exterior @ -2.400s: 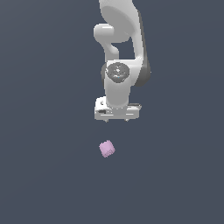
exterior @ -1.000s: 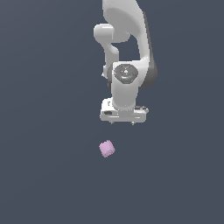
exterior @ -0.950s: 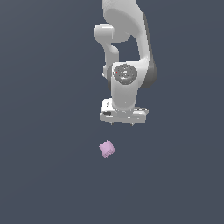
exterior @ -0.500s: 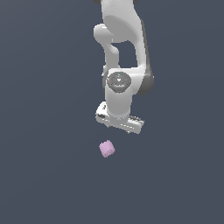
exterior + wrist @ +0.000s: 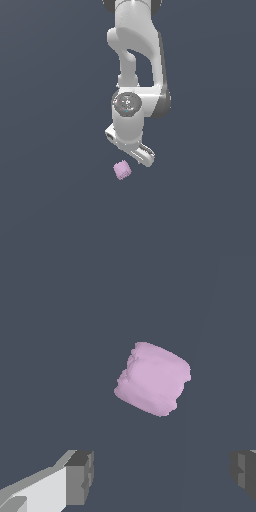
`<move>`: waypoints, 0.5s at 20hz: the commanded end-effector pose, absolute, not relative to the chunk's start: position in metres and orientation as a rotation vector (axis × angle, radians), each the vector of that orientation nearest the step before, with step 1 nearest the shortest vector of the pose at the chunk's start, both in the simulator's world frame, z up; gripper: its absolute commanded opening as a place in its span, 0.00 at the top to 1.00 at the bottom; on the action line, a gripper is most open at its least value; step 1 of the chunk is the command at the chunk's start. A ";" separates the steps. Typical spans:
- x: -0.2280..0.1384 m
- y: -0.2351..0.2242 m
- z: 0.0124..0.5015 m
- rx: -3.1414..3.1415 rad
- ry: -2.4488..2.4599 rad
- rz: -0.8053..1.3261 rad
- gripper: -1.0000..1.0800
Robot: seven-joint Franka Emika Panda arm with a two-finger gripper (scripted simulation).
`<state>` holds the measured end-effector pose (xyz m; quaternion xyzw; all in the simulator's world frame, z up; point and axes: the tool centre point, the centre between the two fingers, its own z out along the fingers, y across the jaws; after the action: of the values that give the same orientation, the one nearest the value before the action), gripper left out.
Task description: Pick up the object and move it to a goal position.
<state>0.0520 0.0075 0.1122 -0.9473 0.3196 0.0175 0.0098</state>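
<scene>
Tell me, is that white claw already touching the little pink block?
Apart. In the wrist view the pink block sits clear of both gray fingertips, with bare dark floor between them; the open gripper has nothing in it.

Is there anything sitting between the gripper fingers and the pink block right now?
Nothing. The wrist view shows only bare dark surface between the open fingers and the pink block; the gripper is not touching it.

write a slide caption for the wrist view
Open gripper poised over the pale pink block, fingers apart and not touching it.
</scene>
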 end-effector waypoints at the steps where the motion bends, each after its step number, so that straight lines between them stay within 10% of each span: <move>1: 0.059 0.002 0.109 -2.920 1.113 0.047 0.04; 10: 0.078 -0.016 0.097 -2.780 1.452 0.019 0.04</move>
<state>0.0751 -0.0136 0.0990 -0.8942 0.4475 0.0077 0.0034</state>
